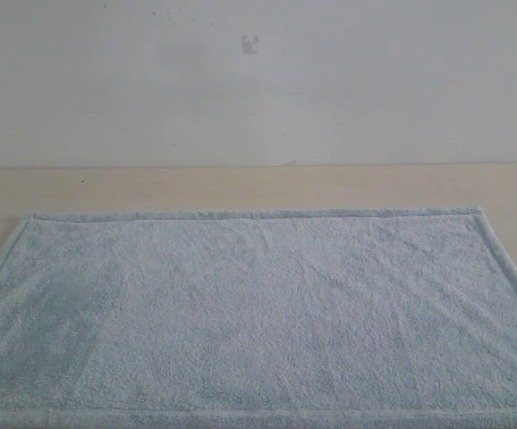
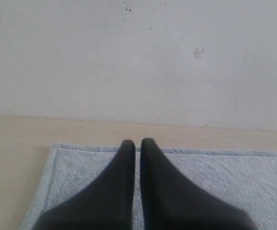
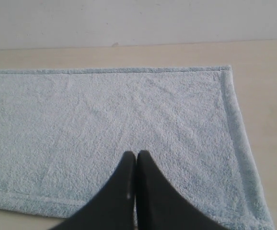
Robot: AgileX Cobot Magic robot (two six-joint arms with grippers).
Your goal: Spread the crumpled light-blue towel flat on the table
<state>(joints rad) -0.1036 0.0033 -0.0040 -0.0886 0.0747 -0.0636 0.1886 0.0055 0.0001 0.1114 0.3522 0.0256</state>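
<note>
Grippers (image 2: 137, 143) (image 3: 136, 154) closed, empty, over towel (image 1: 258, 313)

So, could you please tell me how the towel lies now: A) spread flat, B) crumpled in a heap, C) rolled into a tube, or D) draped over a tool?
A: the towel lies flat on the table, its far hem straight and both far corners squared out.

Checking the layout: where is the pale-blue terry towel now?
The pale-blue terry towel lies flat on the cream-beige tabletop, filling the exterior view's lower half, short of the white wall.
</note>
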